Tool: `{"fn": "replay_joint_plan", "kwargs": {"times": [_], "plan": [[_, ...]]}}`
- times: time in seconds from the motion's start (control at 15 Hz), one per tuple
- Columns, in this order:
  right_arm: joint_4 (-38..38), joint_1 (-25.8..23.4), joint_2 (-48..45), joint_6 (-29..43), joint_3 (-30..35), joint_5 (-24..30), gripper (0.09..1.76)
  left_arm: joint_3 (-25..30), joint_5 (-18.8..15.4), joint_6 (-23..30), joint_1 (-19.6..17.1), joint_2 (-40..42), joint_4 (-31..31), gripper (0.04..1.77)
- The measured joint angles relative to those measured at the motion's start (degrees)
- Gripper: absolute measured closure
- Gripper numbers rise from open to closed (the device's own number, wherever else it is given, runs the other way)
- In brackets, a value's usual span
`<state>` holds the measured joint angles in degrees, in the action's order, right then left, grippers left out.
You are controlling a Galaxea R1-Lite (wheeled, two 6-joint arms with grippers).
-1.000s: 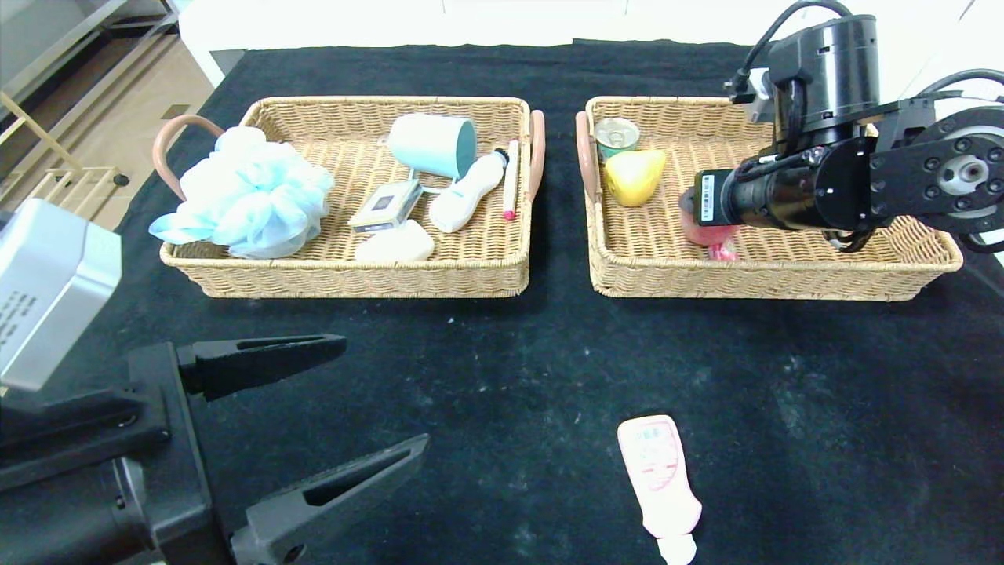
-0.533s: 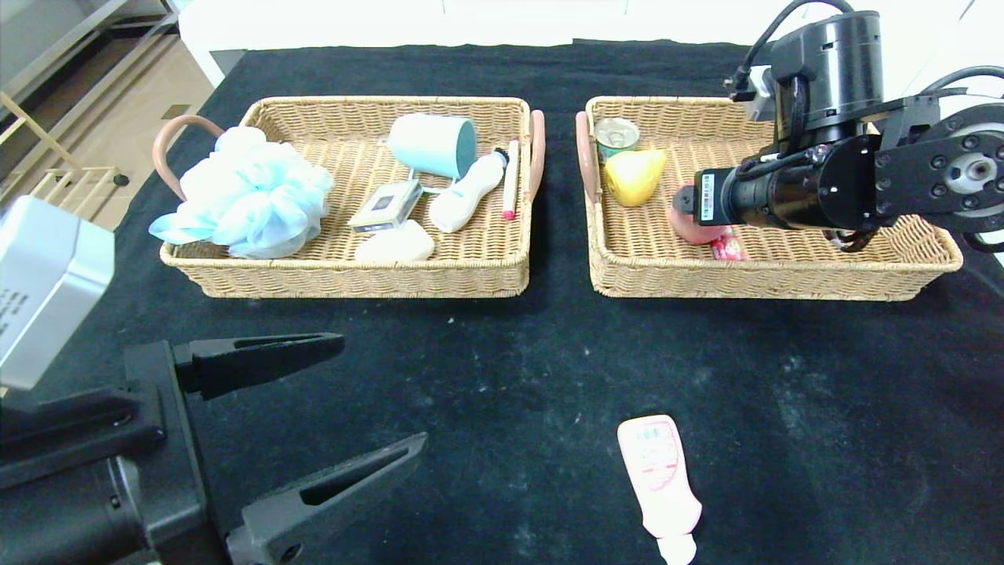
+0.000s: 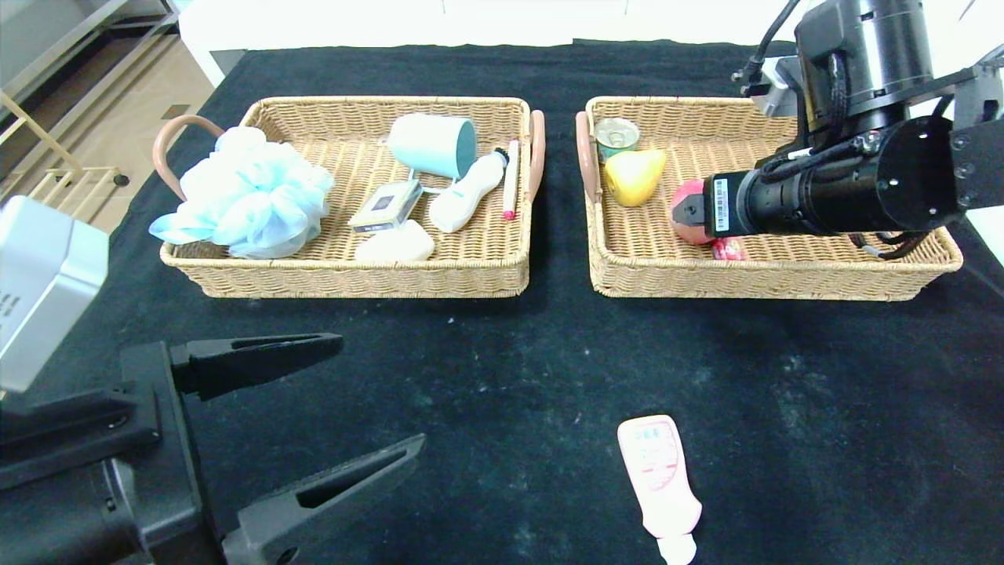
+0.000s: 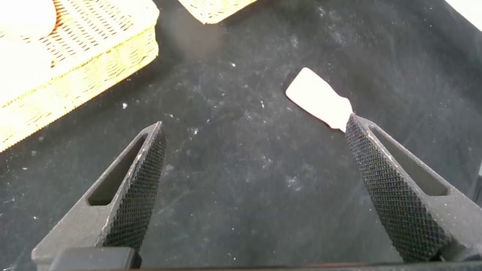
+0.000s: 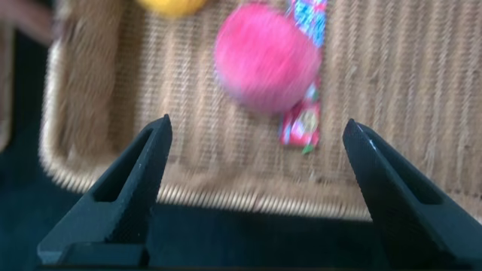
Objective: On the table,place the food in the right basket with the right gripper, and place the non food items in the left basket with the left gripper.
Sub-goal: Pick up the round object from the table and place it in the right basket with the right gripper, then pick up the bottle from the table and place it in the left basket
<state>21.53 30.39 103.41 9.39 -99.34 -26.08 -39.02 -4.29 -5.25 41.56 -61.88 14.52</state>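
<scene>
Risk now: pink bottle (image 3: 659, 485), bottom centre of frame, lies flat on the bench (image 3: 502, 369) w/ little height to catch; a shallow approach by the left pincer (image 3: 337, 400) could skid it off instead of gripping. Right pincer (image 5: 256, 165), upper right, hovers over the right basket (image 3: 753, 275), spread wide, holding nothing; peach (image 3: 690, 212), pear (image 3: 634, 176) & candy (image 5: 305, 113) lie inside. Left pincer, lower left, gapes wide, empty, touching nothing. Pouf (image 3: 247, 192) & soap bar (image 3: 384, 205) sit in the left basket (image 3: 353, 275).
</scene>
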Motion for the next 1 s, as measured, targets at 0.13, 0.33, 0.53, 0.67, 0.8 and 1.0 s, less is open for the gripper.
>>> {"fn": "replay_joint_plan", "kwargs": {"times": [0.13,0.33,0.53,0.67,0.8,1.0], "plan": [[0.74,2.51,-2.73,0.26,4.22,-0.02,0.18,0.00,0.02,0.00,0.00,0.11,0.00,0.09],[0.84,7.73,-7.08,1.17,12.19,-0.13,0.17,-0.04,0.00,0.00,0.00,0.17,-0.11,0.09],[0.93,12.96,-10.50,2.74,19.97,-0.27,0.16,-0.04,0.02,0.00,0.00,0.17,-0.13,0.09],[0.90,16.02,-11.96,4.11,24.09,-0.44,0.15,-0.02,0.00,0.00,0.02,0.15,-0.13,0.09],[0.93,18.59,-12.68,4.83,27.15,-0.52,0.15,0.00,0.05,0.00,0.02,0.17,0.13,0.09],[1.49,22.25,-12.51,7.47,29.33,-0.57,0.15,-0.06,0.07,-0.04,0.02,0.37,0.09,0.09]]}}
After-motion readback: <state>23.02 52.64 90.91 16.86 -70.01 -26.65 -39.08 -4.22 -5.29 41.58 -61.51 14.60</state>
